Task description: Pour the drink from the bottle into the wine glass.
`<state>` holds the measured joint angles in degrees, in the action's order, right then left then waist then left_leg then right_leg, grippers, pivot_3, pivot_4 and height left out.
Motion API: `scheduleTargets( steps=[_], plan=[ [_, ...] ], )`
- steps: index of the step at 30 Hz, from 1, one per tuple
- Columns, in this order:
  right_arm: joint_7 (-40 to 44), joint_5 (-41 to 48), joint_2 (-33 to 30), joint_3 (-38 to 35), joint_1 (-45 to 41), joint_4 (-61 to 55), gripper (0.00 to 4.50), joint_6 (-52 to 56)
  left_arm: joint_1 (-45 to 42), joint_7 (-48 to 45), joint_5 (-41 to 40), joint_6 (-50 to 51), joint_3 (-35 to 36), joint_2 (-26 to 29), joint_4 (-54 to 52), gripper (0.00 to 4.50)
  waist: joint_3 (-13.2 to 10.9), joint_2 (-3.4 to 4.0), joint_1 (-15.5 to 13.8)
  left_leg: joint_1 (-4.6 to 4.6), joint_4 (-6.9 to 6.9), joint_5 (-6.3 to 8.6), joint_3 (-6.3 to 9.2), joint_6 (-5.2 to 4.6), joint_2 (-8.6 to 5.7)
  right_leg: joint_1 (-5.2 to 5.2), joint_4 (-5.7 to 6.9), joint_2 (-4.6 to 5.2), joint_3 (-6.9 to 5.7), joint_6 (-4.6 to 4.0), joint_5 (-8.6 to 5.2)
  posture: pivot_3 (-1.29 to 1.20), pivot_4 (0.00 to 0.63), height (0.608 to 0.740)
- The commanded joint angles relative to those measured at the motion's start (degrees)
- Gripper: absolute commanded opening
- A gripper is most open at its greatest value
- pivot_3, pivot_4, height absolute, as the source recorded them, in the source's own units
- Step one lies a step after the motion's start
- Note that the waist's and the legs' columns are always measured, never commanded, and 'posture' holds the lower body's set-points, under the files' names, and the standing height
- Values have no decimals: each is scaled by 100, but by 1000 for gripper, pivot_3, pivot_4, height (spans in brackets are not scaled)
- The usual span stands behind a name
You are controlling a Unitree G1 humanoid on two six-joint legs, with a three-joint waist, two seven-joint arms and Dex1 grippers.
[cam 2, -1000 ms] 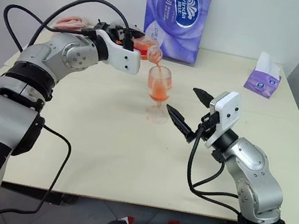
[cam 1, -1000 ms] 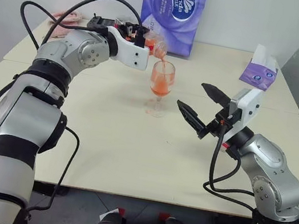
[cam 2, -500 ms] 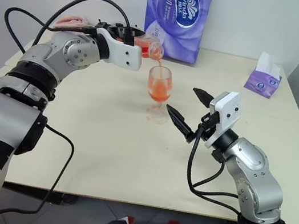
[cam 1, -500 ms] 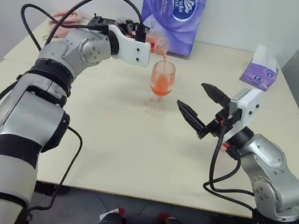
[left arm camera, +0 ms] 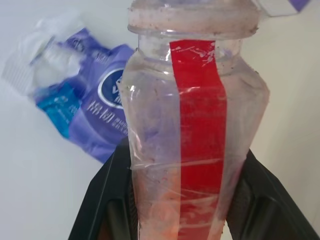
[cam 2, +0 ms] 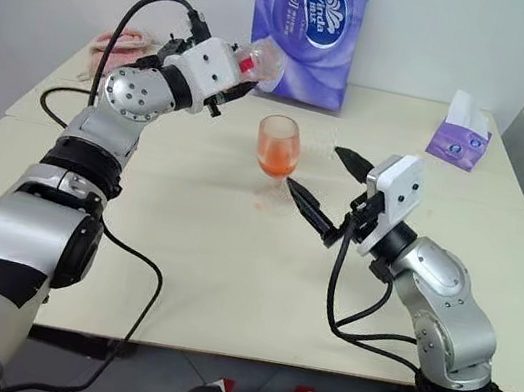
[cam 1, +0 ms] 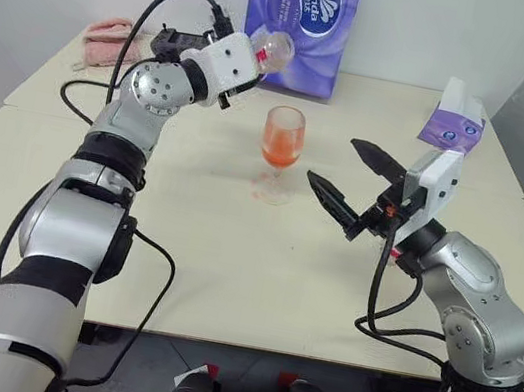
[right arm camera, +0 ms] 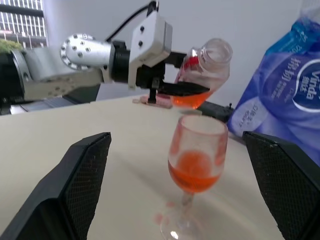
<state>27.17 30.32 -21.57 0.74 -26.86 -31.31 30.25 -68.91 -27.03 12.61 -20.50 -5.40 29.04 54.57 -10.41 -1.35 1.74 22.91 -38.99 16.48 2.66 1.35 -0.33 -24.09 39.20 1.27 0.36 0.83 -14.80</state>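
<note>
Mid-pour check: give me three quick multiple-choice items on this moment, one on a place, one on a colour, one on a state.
1. Where does the wine glass stand?
A. between the two grippers
B. beside the tissue box
C. at the table's near edge

2. What colour is the drink in the glass?
A. green
B. orange-red
C. dark blue

3. How is the right gripper?
A. shut on the glass stem
B. shut on nothing
C. open, holding nothing

Answers:
1 A: the left gripper with the bottle is on one side, the right gripper on the other.
2 B: orange-red fills the lower bowl.
3 C: its black fingers stand apart, clear of the glass.
</note>
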Motion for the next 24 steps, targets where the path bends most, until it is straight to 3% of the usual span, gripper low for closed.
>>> scheduleTargets(
  steps=[1,7,12,17,24],
  plan=[
    [-111,146,45,-220,-166,-247,4500,-59,271,620,-465,754,590,-88,-908,1752,0,0,-2,1,-1,-6,2,11,0,0,-1,0,1,0,0,0,150,740],
    [236,218,-331,-79,280,-412,4500,153,1422,1459,-1322,2038,1567,-502,-2271,1752,4,-1,-7,-1,-2,-9,2,17,1,0,3,4,22,0,0,0,150,740],
    [621,464,-661,-85,512,-570,4500,271,2201,1852,-2037,2477,2184,-969,-2859,1752,6,-4,-20,-2,-5,-9,2,15,0,2,6,7,24,0,1,0,150,740],
    [781,520,-790,-44,628,-571,4500,266,2628,1557,-2373,2270,2272,-1124,-2798,1752,13,-16,-25,-2,-6,-9,1,16,-1,3,6,7,24,0,1,0,150,740],
    [634,555,-741,-60,549,-556,4500,346,2559,1300,-2410,1698,2314,-896,-1805,1752,18,-21,-26,-5,-5,-8,0,15,-1,4,4,6,23,-1,1,0,150,740]
  ],
)
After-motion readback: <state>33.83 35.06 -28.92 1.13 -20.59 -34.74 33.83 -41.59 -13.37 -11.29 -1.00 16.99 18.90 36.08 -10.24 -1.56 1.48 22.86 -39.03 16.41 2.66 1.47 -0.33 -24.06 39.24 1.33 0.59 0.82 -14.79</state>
